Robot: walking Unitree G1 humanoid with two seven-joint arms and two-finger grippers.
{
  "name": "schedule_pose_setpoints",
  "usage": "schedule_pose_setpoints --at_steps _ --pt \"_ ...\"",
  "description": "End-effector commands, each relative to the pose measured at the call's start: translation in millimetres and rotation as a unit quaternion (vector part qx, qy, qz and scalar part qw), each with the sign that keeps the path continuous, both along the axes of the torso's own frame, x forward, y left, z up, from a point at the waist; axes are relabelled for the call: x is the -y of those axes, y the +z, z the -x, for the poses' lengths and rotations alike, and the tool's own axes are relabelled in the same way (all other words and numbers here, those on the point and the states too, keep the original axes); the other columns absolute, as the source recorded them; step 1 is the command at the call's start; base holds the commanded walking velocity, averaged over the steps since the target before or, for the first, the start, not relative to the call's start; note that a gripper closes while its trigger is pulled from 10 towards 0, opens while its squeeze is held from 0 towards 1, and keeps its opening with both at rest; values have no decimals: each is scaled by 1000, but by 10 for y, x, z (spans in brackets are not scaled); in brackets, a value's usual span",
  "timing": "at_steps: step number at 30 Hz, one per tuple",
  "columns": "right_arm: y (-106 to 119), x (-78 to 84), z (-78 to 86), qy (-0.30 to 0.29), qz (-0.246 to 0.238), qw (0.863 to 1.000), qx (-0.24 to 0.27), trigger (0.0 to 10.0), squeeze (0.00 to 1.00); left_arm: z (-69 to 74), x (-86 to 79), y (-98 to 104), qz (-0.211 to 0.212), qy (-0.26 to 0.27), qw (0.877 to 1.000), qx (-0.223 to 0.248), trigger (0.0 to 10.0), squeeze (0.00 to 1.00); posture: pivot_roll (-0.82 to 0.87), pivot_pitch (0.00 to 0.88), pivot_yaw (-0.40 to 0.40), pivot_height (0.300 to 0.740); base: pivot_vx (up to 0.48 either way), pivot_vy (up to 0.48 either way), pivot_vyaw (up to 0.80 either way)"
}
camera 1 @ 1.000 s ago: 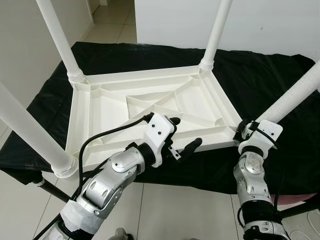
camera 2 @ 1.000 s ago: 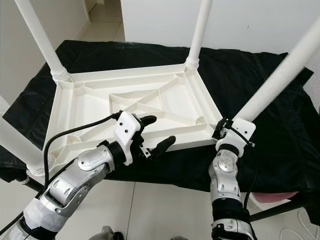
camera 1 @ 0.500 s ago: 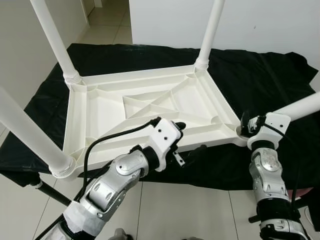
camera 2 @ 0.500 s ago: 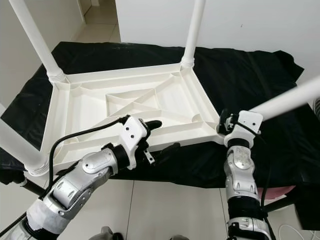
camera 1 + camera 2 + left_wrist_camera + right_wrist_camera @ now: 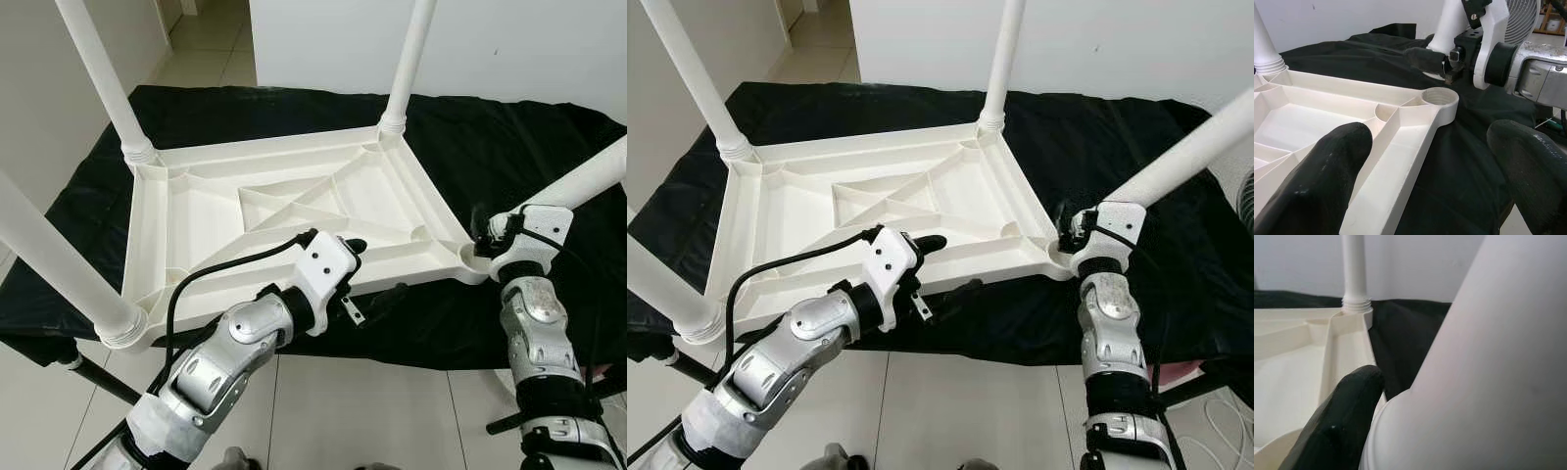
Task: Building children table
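Tabletop [image 5: 206,211] upside down on cloth [image 5: 509,137]. Right gripper [image 5: 1442,61] clamps leg [image 5: 588,181], tilted toward 2 o'clock over socket [image 5: 1440,95]. Left gripper [image 5: 367,269] spread astride rim. You square leg upright, then twist.

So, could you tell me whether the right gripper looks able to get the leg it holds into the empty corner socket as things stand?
Probably yes. The right gripper holds the loose leg tilted, its end just beside the empty socket. Nothing lies between them; the left gripper straddles the tabletop's near rim, apart from that corner.
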State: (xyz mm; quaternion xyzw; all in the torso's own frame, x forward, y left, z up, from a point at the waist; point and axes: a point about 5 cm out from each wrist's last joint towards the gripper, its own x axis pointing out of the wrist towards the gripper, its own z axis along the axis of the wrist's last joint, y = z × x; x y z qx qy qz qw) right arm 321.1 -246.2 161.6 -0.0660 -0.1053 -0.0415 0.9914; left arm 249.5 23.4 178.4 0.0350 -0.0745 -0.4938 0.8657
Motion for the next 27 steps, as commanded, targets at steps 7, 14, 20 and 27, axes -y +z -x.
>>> schedule_pose_setpoints --at_steps 7,14,20,27 --pt "10 -68 -90 48 47 997 -46 10000 0 -75 30 179 29 -29 999 8 10000 1000 -104 84 36 740 0 0 0" --pt "91 -252 -132 120 94 986 -62 10000 0 -166 45 391 40 -17 999 32 10000 792 -101 79 34 740 0 0 0" --pt "119 -423 -123 187 128 971 -73 10000 0 -321 44 510 31 36 998 40 10000 0 -96 67 29 740 0 0 0" --pt "145 -586 -123 245 155 954 -79 10000 0 -467 58 652 40 76 996 -8 10000 0 -90 60 21 740 0 0 0"
